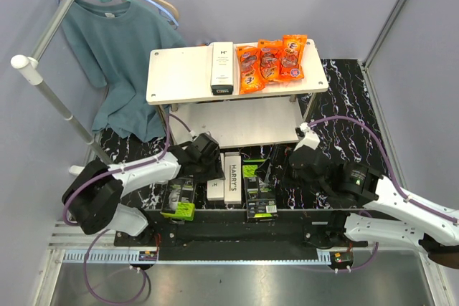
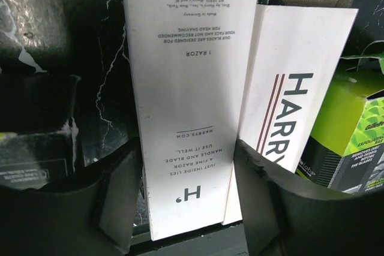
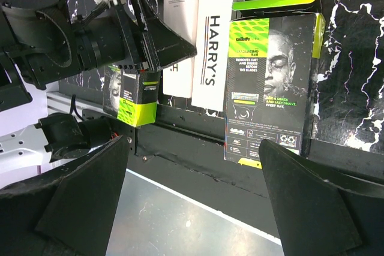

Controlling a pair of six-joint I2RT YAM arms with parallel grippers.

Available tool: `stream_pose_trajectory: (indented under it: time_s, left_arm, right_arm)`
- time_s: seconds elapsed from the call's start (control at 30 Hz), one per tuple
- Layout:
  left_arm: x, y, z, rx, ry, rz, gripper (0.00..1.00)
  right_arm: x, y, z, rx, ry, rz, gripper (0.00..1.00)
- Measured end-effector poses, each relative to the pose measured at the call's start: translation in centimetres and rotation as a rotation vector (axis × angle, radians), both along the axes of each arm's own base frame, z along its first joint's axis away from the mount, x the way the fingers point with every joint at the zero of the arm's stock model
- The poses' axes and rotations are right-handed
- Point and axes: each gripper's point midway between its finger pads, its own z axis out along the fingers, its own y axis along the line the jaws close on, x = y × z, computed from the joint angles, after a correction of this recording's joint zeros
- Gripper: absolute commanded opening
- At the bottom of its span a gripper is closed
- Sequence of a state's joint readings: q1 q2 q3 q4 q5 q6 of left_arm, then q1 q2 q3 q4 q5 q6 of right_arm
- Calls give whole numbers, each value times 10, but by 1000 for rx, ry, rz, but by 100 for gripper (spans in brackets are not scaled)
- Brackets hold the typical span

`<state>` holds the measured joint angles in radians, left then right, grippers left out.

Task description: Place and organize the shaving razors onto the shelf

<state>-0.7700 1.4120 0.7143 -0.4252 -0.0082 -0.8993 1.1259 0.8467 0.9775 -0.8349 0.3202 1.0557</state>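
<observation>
Two slim white shaving razor boxes lie side by side on the black marbled table. My left gripper [image 2: 189, 208] straddles the one marked "H" [image 2: 186, 118]. Its right finger [image 2: 264, 196] is at the box edge, and a thin gap shows by the left finger [image 2: 120, 202]. The "HARRY'S" box [image 2: 294, 88] lies just to the right. Black-and-green razor boxes flank them [image 1: 179, 198] [image 1: 259, 195]. A third white box [image 1: 222, 68] lies on the shelf's top board [image 1: 179, 73]. My right gripper [image 3: 198, 208] hangs open and empty in front of a black box [image 3: 273, 82].
Orange snack packets [image 1: 272, 59] lie on the right of the shelf's top board. The lower board [image 1: 240, 123] is bare. A teal shirt [image 1: 115, 55] hangs on a rack at the back left. The table's front edge [image 3: 198, 148] runs just below the boxes.
</observation>
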Motion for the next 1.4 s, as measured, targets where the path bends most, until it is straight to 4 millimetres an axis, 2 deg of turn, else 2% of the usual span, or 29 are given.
stream_pose_trajectory:
  time_s: [0.13,0.5,0.67,0.9,1.17,1.27,1.4]
  left_arm:
    - [1,-1,0,11,-4,-9,33]
    - [2,8,0,39,-58,6,29]
    - [-7,16,5,69,-62,-7,28]
    - [-30,32,27,93,-63,-52,27]
    - [-60,39,56,98,-86,-169,20]
    - [-73,32,67,98,-97,-239,20]
    - [-85,8,93,52,-147,-333,20]
  right_arm:
    - [0,0,0,1,0,1,100]
    - [-1,1,-4,-7,10,7,100]
    - [-3,4,-6,-7,20,18,100]
    - [-2,16,-4,22,21,37,100]
    - [-1,30,-18,51,32,61,100]
    - [-1,36,-21,71,31,72,99]
    - [0,49,-23,127,21,95,100]
